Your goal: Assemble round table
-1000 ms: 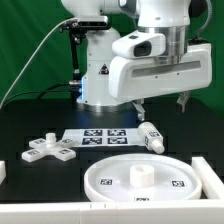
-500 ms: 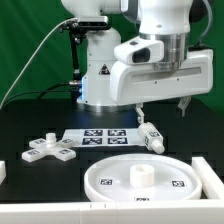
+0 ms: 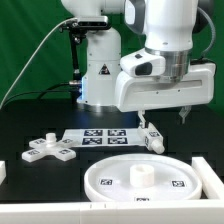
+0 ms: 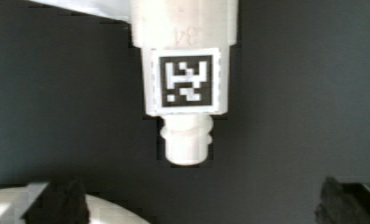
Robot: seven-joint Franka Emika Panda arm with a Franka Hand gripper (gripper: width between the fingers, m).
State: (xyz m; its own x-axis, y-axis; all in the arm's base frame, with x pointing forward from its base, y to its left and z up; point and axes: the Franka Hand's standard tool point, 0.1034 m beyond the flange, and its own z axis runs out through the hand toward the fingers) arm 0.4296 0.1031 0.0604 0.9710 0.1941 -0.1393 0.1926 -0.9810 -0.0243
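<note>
The large round rimmed disc (image 3: 136, 178) lies at the front of the black table, its central hub (image 3: 143, 174) pointing up. The short thick cylinder (image 3: 152, 138) lies on its side behind the disc; in the wrist view it (image 4: 184, 60) shows a square tag and a narrow tip. The small cross-shaped piece (image 3: 47, 150) lies at the exterior view's left. My gripper (image 3: 164, 113) hangs open and empty above the cylinder; its dark fingertips (image 4: 57, 202) stand wide apart. An edge of the disc (image 4: 13, 205) shows in the wrist view.
The marker board (image 3: 103, 137) lies flat between the cross-shaped piece and the cylinder. White bars stand at the front edge (image 3: 40, 212), the left (image 3: 3, 171) and the right (image 3: 208, 170). The robot base (image 3: 100, 75) stands behind.
My gripper has moved a little lower, over the cylinder. The parts on the table have not moved.
</note>
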